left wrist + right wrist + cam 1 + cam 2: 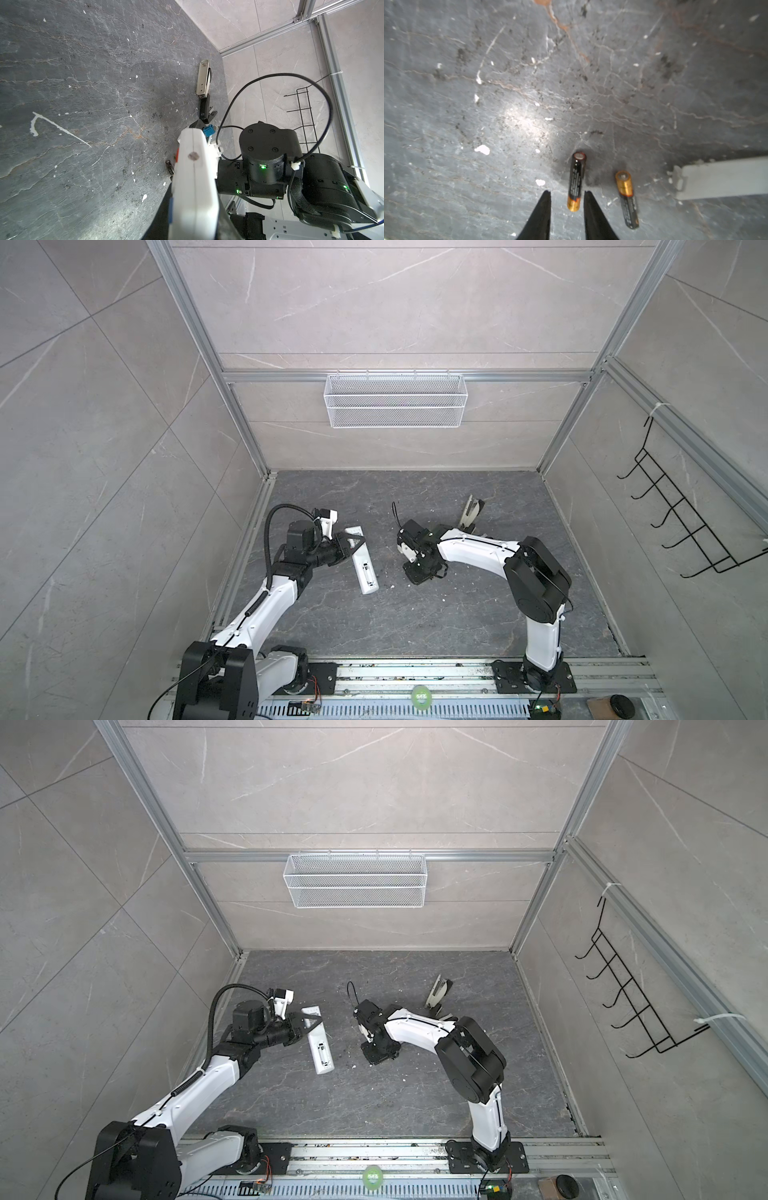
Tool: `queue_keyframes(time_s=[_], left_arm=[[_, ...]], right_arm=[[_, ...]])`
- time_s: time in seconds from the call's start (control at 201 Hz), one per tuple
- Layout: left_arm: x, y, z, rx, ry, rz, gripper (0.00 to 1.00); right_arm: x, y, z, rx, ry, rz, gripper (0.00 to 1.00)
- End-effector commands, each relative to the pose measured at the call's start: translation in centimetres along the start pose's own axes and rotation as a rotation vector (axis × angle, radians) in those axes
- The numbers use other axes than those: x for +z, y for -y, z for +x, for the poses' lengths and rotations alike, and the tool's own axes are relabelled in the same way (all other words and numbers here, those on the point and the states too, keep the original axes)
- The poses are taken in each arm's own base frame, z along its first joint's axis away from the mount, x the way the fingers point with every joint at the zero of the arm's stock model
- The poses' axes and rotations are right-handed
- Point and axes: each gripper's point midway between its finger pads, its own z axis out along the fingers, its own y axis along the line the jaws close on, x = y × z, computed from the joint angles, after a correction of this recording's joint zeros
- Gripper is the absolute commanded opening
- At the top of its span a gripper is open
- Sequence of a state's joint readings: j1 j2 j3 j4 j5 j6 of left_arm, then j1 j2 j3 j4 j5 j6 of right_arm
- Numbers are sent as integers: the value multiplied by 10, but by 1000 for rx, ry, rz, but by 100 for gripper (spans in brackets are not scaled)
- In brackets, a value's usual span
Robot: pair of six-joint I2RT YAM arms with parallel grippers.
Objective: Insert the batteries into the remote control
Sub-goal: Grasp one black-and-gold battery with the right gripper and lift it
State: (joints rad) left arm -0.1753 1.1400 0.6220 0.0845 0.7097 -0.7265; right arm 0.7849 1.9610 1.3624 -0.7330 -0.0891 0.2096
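Speckled dark slate surface [436, 614] is carrying the batteries and stapler. The right gripper [567, 192] is hanging with jaws apart astride one battery [576, 176], a second battery [628, 203] lying just beside. The left gripper [353, 540] is clamping the remote control [365, 572]. Farther right a stapler [471, 512] is lying, and a white mesh basket [395, 400] is hanging on the grey-tiled far wall [395, 302].

Bare floor [529, 83] beyond batteries [576, 180]; remote control [724, 178] close beside.

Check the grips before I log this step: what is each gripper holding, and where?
Left fingers clamp the remote control across its body, toward its far end. Right fingers straddle a battery lying on the table without touching it: nothing held.
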Motion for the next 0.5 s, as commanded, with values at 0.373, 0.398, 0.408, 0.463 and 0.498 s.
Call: queue_keyframes(time_s=[0.373,0.398,0.408,0.463,0.498], left_arm=[[-6,16,-8,37,29,57,0],[-6,16,-8,38,29,57,0],[-6,16,-9,37,31,56,0],[-6,16,-9,38,31,57,0],[-6,16,-9,39,32,57,0]], right_arm=[[13,5,13,2,-59,49,29],[13,5,13,2,-60,51,29],[14,5,13,1,-61,51,29],[14,4,13,-3,-65,56,29],[15,6,15,-4,-72,61,29]])
